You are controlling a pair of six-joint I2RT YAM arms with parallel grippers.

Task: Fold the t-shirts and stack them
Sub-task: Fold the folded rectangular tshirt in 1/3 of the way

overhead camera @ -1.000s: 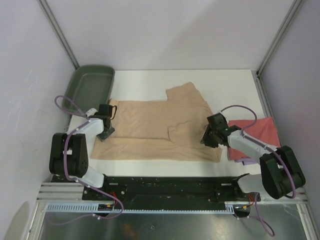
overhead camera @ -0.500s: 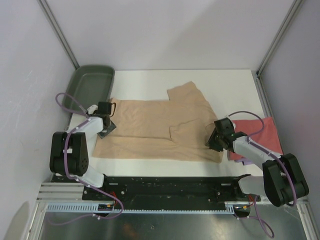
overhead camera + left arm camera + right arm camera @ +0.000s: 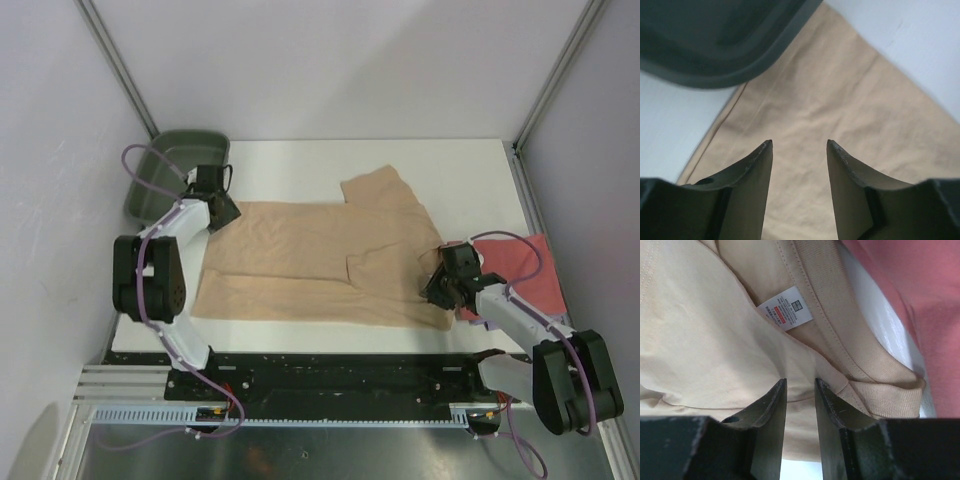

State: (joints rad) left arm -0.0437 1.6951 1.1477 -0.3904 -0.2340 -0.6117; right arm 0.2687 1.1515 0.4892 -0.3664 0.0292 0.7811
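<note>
The tan t-shirt [image 3: 310, 255] lies spread flat across the middle of the white table, one sleeve pointing to the far side. My left gripper [image 3: 222, 212] hovers open over its far left corner [image 3: 840, 100], beside the tray, with nothing between the fingers. My right gripper [image 3: 437, 290] is at the shirt's near right end by the collar [image 3: 840, 330] and its white label [image 3: 786, 307]. Its narrow jaws are partly open around a fold of tan cloth [image 3: 700, 330]. The coral-red t-shirt [image 3: 520, 265] lies folded just right of it [image 3: 920, 300].
A dark green tray [image 3: 175, 175] sits at the far left corner, its rim [image 3: 715, 50] close to my left fingers. Grey walls with metal posts enclose the table on the left, right and back. The black mounting rail [image 3: 340, 365] runs along the near edge.
My left gripper moved from the shirt's near-left edge up to its far left corner by the tray. My right gripper drew back to the right, and the tan shirt slid slightly right.
</note>
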